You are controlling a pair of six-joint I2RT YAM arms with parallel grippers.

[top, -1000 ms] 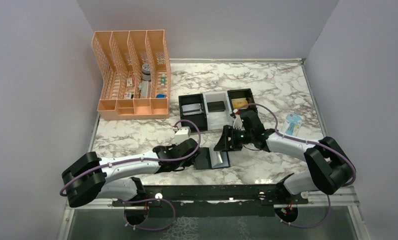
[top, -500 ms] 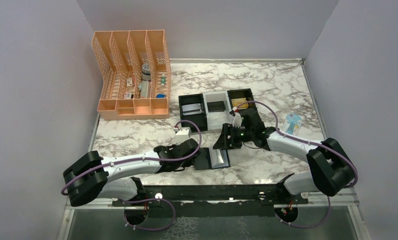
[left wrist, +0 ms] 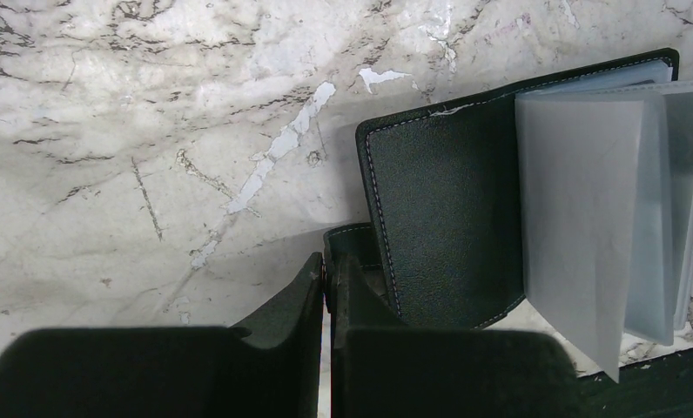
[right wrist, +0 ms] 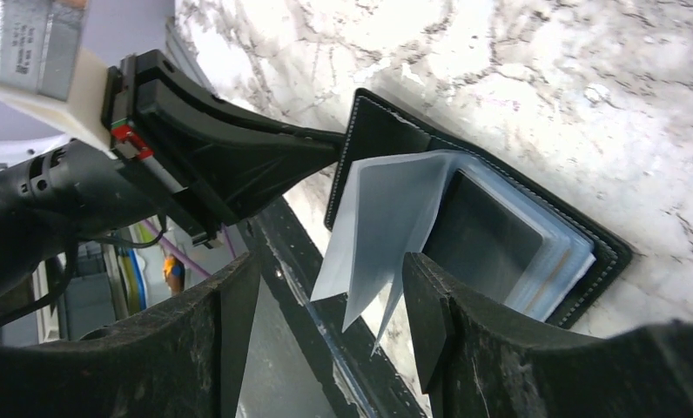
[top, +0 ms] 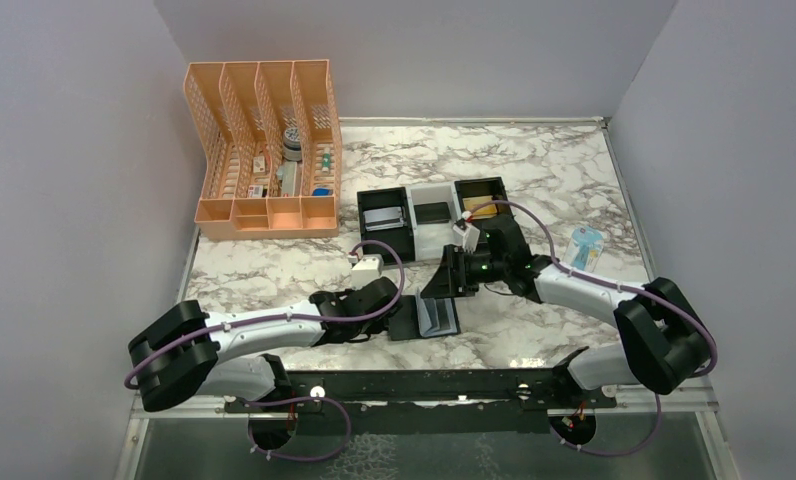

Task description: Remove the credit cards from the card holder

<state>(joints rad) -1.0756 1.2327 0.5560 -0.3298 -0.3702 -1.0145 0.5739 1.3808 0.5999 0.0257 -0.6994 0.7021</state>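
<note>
Marble lies open on the table (top: 534, 170) between the card holder (top: 426, 317) and the row of three square trays (top: 436, 215) farther back. The one holder rests close to the table's near edge, between the two arms. It is spread flat, inner side up, its long axis running left to right along that edge. Clear sleeves (left wrist: 587, 218) fan up from its spine. One dark grey credit card (right wrist: 478, 228) shows inside a sleeve; any others cannot be made out. The left pincer (top: 392, 318) is pressed together on the short tab at the holder's left edge. The right pincer (top: 452, 280) hangs spread above the fanned sleeves, gripping nothing. One orange organiser (top: 264, 150) with four slots stands at the far left, well apart.
</note>
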